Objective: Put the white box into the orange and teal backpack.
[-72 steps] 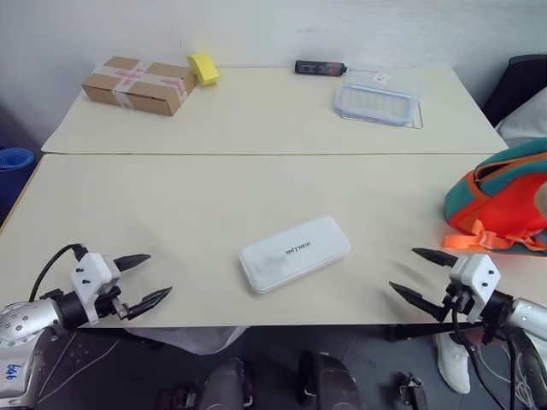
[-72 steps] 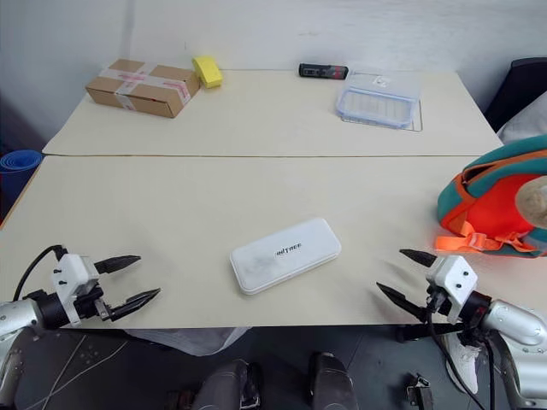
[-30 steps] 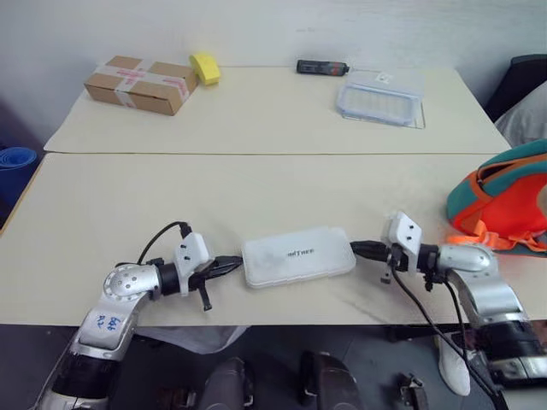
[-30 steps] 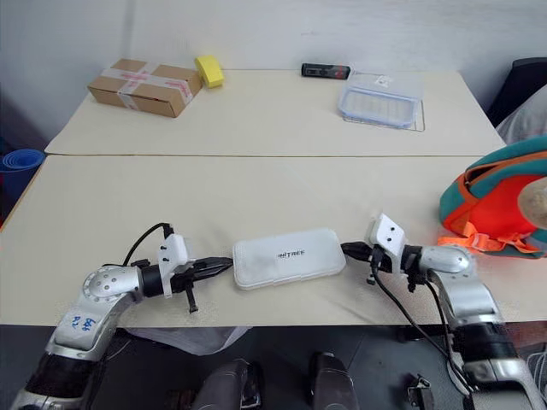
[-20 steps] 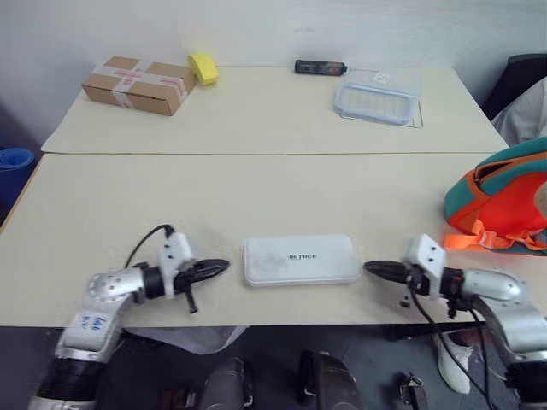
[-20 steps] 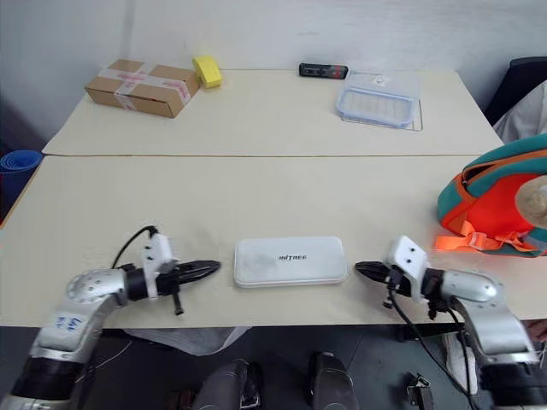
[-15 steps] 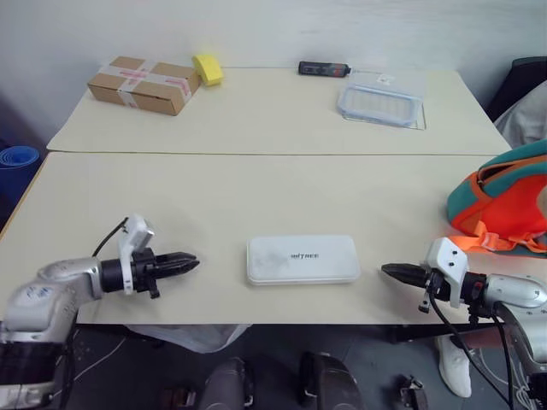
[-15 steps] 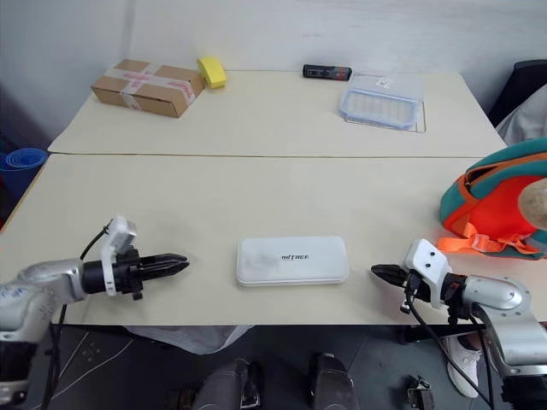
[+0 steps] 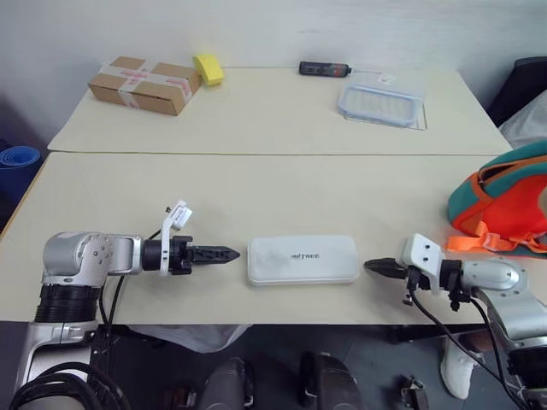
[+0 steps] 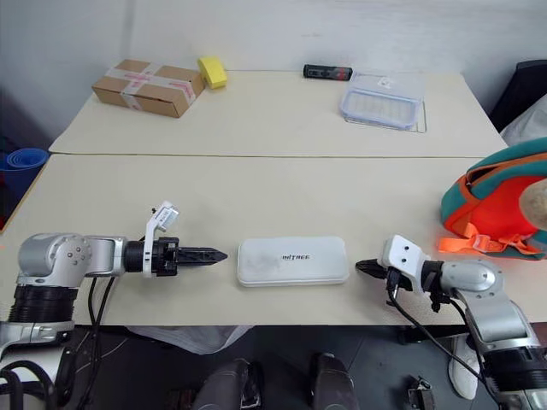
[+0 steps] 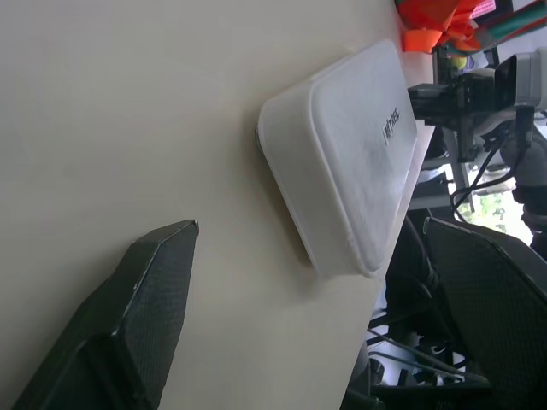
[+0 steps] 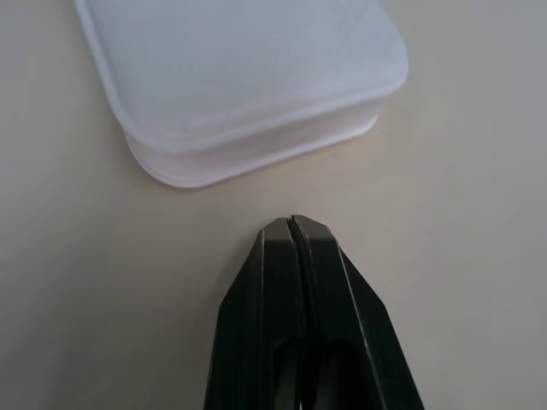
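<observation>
1. the white box [image 9: 302, 259] is lying flat on the near bench [image 9: 256, 196], close to its front edge, long side running left to right, lettering up. it is lying squarer to that edge than it was a second ago, when it sat at a slight slant with both claws at its ends.
2. the left claw [image 9: 224, 253] is sitting just off the box's left end, not touching it. half a second ago it was well out to the left of the box; now it is coming back in, rolled over, and in the left wrist view its two fingers [image 11: 137, 316] are standing wide apart with the box's end ahead of them.
3. the right claw [image 9: 376, 268] is hanging just off the box's right end, a small gap between, fingers pressed together to a single point in the right wrist view. it has drawn closer to the box since half a second ago.
4. the orange and teal backpack [image 9: 504, 205] is resting well to the right of the box, beyond the right claw.
5. meaning, as a judgement: the squaring nudge looks finished and the left claw is lining up to take the box by its left end. the box is not yet gripped and the carry to the backpack is not begun.
</observation>
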`<state>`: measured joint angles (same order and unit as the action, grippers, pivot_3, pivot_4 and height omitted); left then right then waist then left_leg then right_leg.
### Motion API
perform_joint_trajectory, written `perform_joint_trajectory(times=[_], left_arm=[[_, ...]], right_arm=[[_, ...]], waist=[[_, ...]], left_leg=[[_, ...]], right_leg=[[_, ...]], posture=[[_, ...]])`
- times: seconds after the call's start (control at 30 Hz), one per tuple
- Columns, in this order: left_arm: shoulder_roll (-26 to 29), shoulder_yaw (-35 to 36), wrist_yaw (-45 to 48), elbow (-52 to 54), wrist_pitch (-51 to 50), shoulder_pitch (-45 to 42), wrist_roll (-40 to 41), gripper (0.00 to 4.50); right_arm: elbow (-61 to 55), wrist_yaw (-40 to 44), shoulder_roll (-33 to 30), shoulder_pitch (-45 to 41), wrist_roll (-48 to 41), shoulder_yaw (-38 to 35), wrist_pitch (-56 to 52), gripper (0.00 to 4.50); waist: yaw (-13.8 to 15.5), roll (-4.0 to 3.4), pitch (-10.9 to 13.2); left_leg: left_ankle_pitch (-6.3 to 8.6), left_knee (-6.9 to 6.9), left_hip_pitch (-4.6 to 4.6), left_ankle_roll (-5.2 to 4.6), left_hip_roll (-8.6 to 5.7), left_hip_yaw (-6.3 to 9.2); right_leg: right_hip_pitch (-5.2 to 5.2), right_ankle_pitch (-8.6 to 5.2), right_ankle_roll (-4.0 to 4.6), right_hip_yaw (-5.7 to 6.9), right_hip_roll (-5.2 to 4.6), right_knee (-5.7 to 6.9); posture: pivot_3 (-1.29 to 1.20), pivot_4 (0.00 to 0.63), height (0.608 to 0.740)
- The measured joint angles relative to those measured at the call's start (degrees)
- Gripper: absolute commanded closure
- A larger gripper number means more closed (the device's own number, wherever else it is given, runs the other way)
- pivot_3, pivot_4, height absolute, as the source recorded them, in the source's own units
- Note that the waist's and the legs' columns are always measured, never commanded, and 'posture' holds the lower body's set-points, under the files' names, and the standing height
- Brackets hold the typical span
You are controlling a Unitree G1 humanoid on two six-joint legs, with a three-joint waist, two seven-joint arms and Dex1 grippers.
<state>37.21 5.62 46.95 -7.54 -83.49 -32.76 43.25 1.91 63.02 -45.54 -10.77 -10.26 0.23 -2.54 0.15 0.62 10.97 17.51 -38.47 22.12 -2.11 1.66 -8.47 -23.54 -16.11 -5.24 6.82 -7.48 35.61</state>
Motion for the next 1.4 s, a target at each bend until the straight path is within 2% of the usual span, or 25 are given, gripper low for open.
perform_joint_trajectory(times=[0.2, 0.33, 0.7, 0.8, 0.97, 1.07, 1.1, 1.17, 1.27, 1.33, 1.4], left_arm=[[-0.74, -1.47, -2.25, -1.59, -6.68, -4.32, 0.15, 0.03], [-1.37, -3.03, -3.81, -2.48, -7.43, -4.82, 3.63, 0.03], [-12.61, 4.26, -15.14, -7.64, -8.44, -6.42, 6.99, 0.03], [-12.83, 3.51, -16.85, -10.22, -8.42, -6.82, 10.60, 0.63], [-12.36, -0.59, -18.04, -11.84, -8.86, -7.09, 14.55, 2.15], [-12.95, 2.02, -18.05, -13.19, -9.01, -7.26, 17.59, 3.09], [-13.19, 3.45, -18.02, -12.91, -9.03, -7.07, 17.90, 3.26], [-13.22, 6.74, -17.92, -10.56, -8.79, -6.32, 18.06, 3.29], [-11.64, 7.87, -14.99, -4.17, -5.14, -2.90, 18.08, 3.29], [-7.84, 6.40, -8.71, 0.71, 0.52, 0.53, 16.48, 3.29], [-4.86, 4.20, 0.36, 5.96, 11.18, 3.50, 12.80, 3.29]], right_arm=[[1.79, -0.08, 1.47, -2.76, 0.56, 2.17, 1.07, 4.50], [2.59, -0.62, 2.81, -4.59, 1.26, 3.38, 0.92, 4.50], [1.77, -2.71, 4.73, -4.49, 2.14, 3.90, 0.17, 4.50], [1.80, -2.93, 5.24, -4.36, 2.18, 3.90, 0.98, 4.50], [1.63, -3.59, 5.70, -2.90, 1.78, 3.74, 3.17, 4.50], [0.32, -4.16, 5.75, 0.52, 0.09, 2.18, 4.21, 4.50], [-0.36, -4.28, 5.75, 2.27, -0.75, 1.35, 4.40, 4.50], [-2.23, -4.67, 5.75, 6.23, -3.04, -0.92, 4.12, 4.50], [-6.75, -6.48, 6.07, 13.83, -9.66, -7.75, -0.38, 3.91], [-10.64, -8.35, 6.11, 20.26, -13.33, -14.30, -2.66, 3.25], [-14.40, -10.68, 6.42, 28.53, -15.32, -22.97, -3.93, 2.57]], waist=[[-0.18, 0.00, 0.00], [-0.32, 0.01, -0.01], [0.35, 0.07, -0.05], [0.14, 0.07, -0.05], [-0.25, 0.08, -0.05], [-0.15, 0.08, -0.04], [-0.10, 0.08, -0.04], [-0.20, 0.09, -0.04], [-0.13, 0.09, -0.04], [-0.14, 0.08, -0.03], [0.14, 0.06, -0.03]], left_leg=[[0.02, -0.02, 0.01, 0.03, 0.03, 0.02], [0.03, -0.05, 0.01, 0.05, 0.08, 0.01], [0.11, -0.47, 0.00, -0.02, 0.02, 0.08], [0.14, -0.46, 0.03, 0.05, 0.09, 0.08], [0.16, -0.45, 0.07, 0.08, 0.14, 0.07], [0.16, -0.46, 0.08, 0.08, 0.14, 0.08], [0.16, -0.45, 0.09, 0.07, 0.12, 0.09], [0.17, -0.45, 0.11, 0.05, 0.11, 0.06], [0.19, -0.41, 0.13, 0.08, 0.13, 0.07], [0.22, -0.33, 0.13, 0.14, 0.15, 0.06], [0.39, -0.19, 0.13, 0.44, 0.12, 0.04]], right_leg=[[0.02, 0.00, 0.00, -0.02, -0.03, 0.11], [0.01, 0.00, 0.00, -0.04, -0.08, 0.20], [0.13, 0.01, -0.01, -0.04, -0.17, 0.20], [0.08, 0.01, -0.01, -0.05, -0.18, 0.21], [0.05, 0.00, -0.01, -0.05, -0.10, 0.27], [0.05, 0.00, 0.00, -0.04, -0.10, 0.21], [0.05, 0.00, 0.00, -0.03, -0.10, 0.18], [0.05, 0.00, -0.01, -0.04, -0.11, 0.15], [0.02, 0.00, 0.00, -0.08, -0.15, 0.06], [-0.02, -0.01, 0.03, -0.10, -0.13, 0.01], [-0.05, -0.04, 0.07, -0.09, -0.14, -0.07]], posture=[[0.00, 0.150, 0.740], [0.00, 0.150, 0.740], [0.00, 0.150, 0.740], [0.00, 0.150, 0.740], [0.00, 0.150, 0.740], [0.00, 0.150, 0.740], [0.00, 0.150, 0.740], [0.00, 0.150, 0.740], [0.00, 0.150, 0.740], [0.00, 0.150, 0.740], [0.00, 0.150, 0.740]])
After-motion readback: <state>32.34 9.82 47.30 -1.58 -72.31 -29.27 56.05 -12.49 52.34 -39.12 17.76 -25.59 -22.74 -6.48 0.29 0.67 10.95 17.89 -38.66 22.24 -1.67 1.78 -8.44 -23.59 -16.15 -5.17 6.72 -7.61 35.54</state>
